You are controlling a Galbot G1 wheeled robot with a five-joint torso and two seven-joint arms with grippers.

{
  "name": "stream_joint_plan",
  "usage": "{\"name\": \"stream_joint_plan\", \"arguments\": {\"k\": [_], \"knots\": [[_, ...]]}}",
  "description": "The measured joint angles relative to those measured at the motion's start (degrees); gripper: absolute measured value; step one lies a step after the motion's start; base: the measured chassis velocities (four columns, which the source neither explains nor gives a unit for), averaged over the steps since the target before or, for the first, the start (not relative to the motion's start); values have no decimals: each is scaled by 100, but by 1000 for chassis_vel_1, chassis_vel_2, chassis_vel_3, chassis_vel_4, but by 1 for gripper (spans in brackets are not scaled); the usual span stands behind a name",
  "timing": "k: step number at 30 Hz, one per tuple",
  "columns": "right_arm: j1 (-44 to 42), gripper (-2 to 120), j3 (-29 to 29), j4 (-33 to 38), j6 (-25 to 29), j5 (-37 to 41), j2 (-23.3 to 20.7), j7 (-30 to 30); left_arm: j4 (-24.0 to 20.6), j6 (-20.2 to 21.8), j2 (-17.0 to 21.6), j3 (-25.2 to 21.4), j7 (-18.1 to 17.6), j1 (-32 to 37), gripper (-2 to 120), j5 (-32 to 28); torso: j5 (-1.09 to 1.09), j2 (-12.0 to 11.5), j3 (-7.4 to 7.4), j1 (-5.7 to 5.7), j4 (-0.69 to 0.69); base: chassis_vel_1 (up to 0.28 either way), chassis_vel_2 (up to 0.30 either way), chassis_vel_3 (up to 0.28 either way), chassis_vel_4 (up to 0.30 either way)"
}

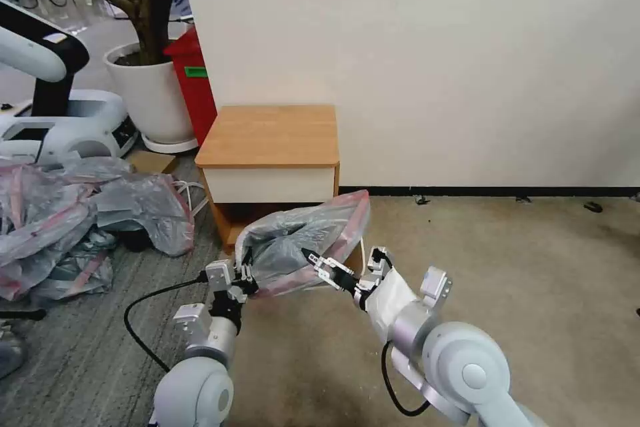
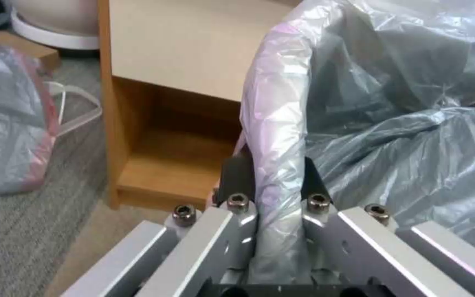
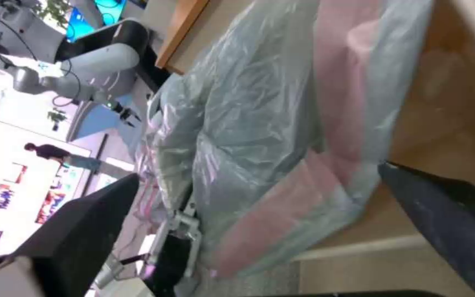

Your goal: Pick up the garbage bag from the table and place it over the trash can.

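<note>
Surroundings: heap of bags [image 1: 73, 220], crinkled grey-pink plastic, on the grey carpet at left, well apart from the work; one white plant pot [image 1: 150, 90] and one red bin [image 1: 197, 83] behind the table's left corner; black cable [image 1: 150, 320] looping in the air beside the left arm, attached to it.

Table [image 1: 270, 137]: one, square, smooth orange-brown wooden top, cream drawer front, open lower shelf. Stands against the white wall.

Bag [image 1: 303, 240]: one, translucent grey film, much creased, pink band along the rim. Hangs in front of the table's lower shelf, billowed open, stretched between the two grippers.

Left gripper [image 1: 245, 275]: fingers [image 2: 237, 179] clamped on a bunched fold of the bag's rim.

Right gripper [image 1: 319, 261]: dark fingers [image 3: 446, 214] spread wide, at the bag's near pink edge, not clamping it.
</note>
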Motion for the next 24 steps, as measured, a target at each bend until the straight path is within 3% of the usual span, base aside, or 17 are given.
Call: {"name": "stream_joint_plan", "arguments": {"k": [11, 14, 19, 24], "knots": [[-68, 111, 118, 69, -24, -24, -76, -2, 75, 32, 9, 4, 1, -76, 4, -7, 0, 0, 0, 0, 0, 0, 0, 0, 0], [-18, 108, 108, -6, -27, -48, -48, -2, 37, 32, -5, 17, 3, -48, 4, -7, -1, 0, 0, 0, 0, 0, 0, 0, 0], [46, 90, -9, -153, -27, -131, 69, -3, -220, 32, -7, 25, 48, 86, 4, -6, 0, 0, 0, 0, 0, 0, 0, 0, 0], [96, 86, -70, -173, -20, -136, 167, -6, -335, 32, -14, 26, 137, 180, 4, -1, 0, 0, 0, 0, 0, 0, 0, 0, 0]]}}
